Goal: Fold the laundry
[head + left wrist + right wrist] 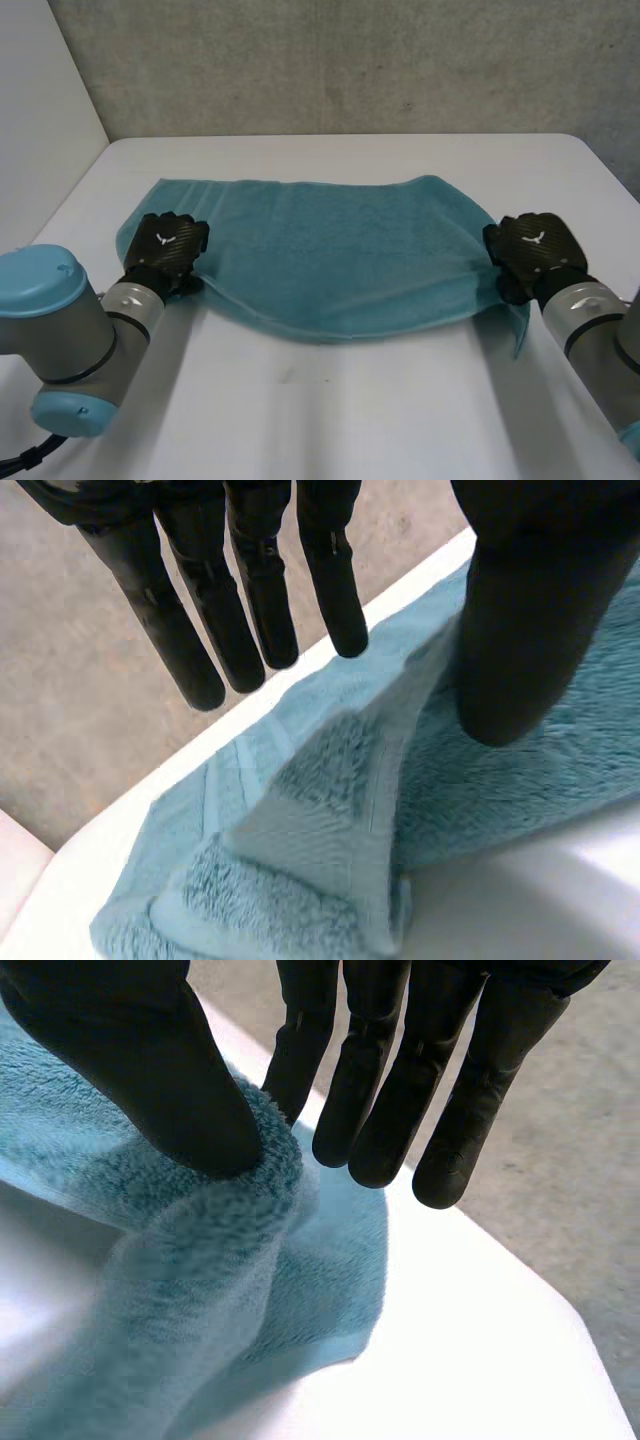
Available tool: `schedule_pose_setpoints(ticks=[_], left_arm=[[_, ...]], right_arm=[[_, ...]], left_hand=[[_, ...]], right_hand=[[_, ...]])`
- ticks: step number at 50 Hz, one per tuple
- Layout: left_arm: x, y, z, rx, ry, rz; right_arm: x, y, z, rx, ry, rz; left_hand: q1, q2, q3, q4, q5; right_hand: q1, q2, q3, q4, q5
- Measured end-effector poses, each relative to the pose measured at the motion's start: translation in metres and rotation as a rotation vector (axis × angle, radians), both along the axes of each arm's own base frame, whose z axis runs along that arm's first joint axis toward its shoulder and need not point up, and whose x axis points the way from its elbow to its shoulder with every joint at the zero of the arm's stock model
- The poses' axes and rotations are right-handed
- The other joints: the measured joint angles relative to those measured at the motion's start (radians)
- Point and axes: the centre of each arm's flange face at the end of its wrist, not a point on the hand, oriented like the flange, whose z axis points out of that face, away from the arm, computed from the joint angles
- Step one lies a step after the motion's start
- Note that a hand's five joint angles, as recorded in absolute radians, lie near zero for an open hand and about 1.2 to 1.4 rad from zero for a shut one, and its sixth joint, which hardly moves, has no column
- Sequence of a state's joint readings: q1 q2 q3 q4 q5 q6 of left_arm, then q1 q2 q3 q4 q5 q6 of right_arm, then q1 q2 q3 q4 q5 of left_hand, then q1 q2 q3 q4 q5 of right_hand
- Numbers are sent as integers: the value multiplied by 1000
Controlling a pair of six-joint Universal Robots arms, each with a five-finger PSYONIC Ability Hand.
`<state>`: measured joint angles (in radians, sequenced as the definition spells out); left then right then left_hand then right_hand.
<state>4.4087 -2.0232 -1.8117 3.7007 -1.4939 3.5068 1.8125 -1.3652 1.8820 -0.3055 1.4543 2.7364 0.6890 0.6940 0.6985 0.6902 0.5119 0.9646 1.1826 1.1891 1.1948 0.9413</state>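
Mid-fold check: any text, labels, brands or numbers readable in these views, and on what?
No words or numbers can be read anywhere.
Back of the left hand: a small white emblem, a sign rather than letters.
Back of the right hand: the same white emblem.
The towel: no tag or label visible.

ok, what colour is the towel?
Plain teal, no pattern. The towel shows best in the head view.

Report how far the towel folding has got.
Done: no finished fold shows; the teal towel is spread wide across the table. In hand: left robot hand and right robot hand pinch its two ends, near edge lifted. Left: every fold.
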Motion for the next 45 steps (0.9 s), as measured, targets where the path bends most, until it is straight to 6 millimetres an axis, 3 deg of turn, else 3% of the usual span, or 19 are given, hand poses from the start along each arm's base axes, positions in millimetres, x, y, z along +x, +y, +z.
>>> schedule_pose_setpoints(ticks=[9, 16, 28, 31, 32, 34, 40, 43, 45], left_arm=[[16, -17, -18, 42, -8, 56], [23, -22, -19, 45, -8, 80], [35, -30, -18, 42, -9, 119], [37, -32, -16, 33, -7, 124], [37, -33, -15, 32, -6, 124], [38, -34, -12, 21, -4, 128], [40, -32, 16, -46, 13, 131], [39, -25, 46, -115, 30, 126], [39, -18, 70, -168, 43, 121]], right_arm=[[-27, -12, 13, -29, -179, -114], [-42, -21, 12, -32, -198, -154], [-45, -24, 10, -32, -196, -154], [-44, -23, 7, -22, -195, -152], [-44, -23, 7, -21, -195, -152], [-44, -23, 6, -18, -195, -152], [-43, -24, 7, -14, -193, -150], [-43, -24, 14, -29, -179, -146], [-43, -23, 29, -59, -154, -141]], left_hand=[[-61, -79, -77, -75, -85], [-76, -91, -86, -84, -95], [-93, -107, -107, -105, -108], [375, 347, 324, 337, 302], [375, 347, 324, 337, 302], [463, 485, 473, 486, 425], [463, 503, 490, 501, 425], [463, 504, 491, 502, 425], [463, 504, 492, 504, 425]], right_hand=[[0, 0, 0, 0, 0], [0, 0, 0, 0, 0], [0, 0, 0, 0, 0], [0, 0, 0, 0, 0], [0, 0, 0, 0, 0], [0, 0, 0, 0, 0], [0, 0, 0, 0, 0], [0, 0, 0, 0, 0], [0, 0, 0, 0, 0]])
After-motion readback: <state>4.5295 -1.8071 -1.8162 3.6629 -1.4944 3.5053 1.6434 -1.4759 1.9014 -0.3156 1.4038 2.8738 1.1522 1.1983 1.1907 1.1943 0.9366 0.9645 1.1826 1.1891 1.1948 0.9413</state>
